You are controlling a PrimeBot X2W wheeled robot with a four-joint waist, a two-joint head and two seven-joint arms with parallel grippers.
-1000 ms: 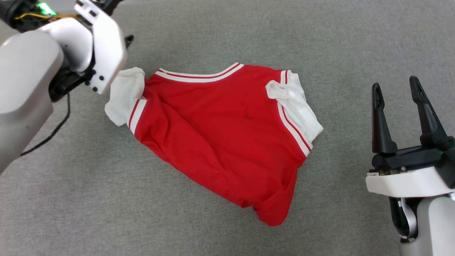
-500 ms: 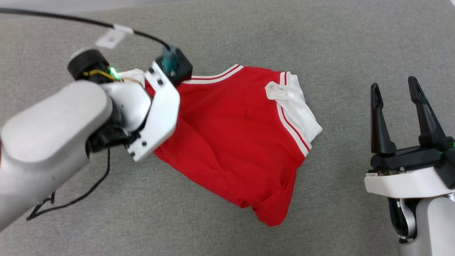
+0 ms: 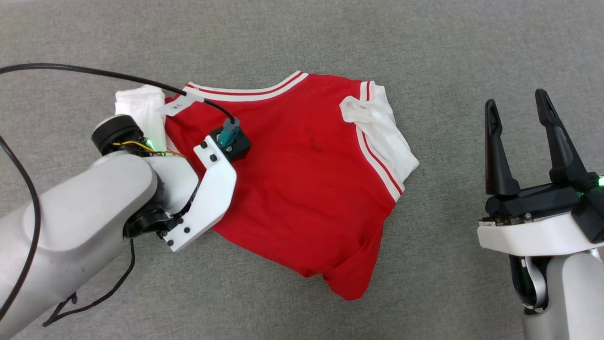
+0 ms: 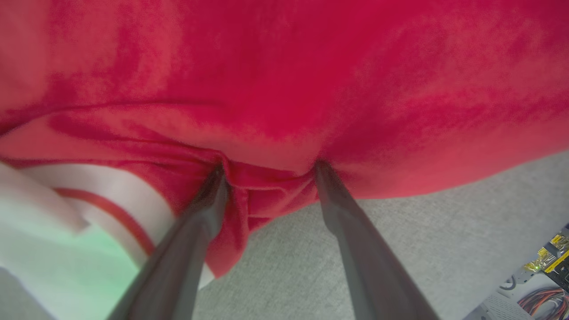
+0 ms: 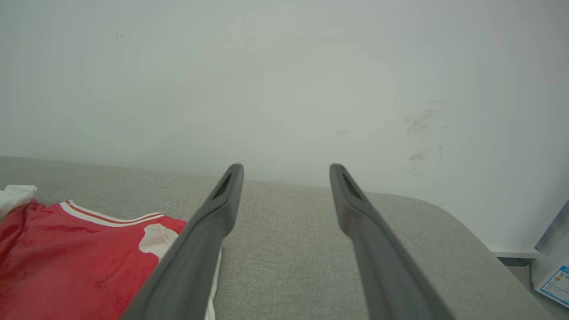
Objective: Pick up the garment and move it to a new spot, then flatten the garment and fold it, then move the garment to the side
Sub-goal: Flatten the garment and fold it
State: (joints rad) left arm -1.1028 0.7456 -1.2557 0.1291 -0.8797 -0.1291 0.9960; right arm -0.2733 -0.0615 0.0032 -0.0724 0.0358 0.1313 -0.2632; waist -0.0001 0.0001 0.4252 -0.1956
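Note:
The garment (image 3: 306, 179) is a red shirt with white sleeves and striped trim, lying crumpled on the grey cloth surface (image 3: 424, 47). My left arm's white wrist (image 3: 212, 189) leans over the garment's left part and hides the fingers beneath it. In the left wrist view my left gripper (image 4: 270, 169) is open, both tips pressed on the red fabric (image 4: 284, 80) near its edge, with a small fold bunched between them. My right gripper (image 3: 515, 99) stands open to the right of the garment, apart from it. From the right wrist, the open right gripper (image 5: 286, 169) has the garment (image 5: 66, 258) at lower left.
A black cable (image 3: 94, 72) with a white tag runs from the left over the garment's left sleeve to the wrist camera. A pale wall (image 5: 284, 66) stands behind the surface, whose rounded edge (image 5: 466, 231) falls off at right. A white box with a blue label lies beyond it.
My left arm has swung from the far left in over the garment's left part and lowered its fingers onto the fabric. The head camera shifted a little. The right arm has kept still.

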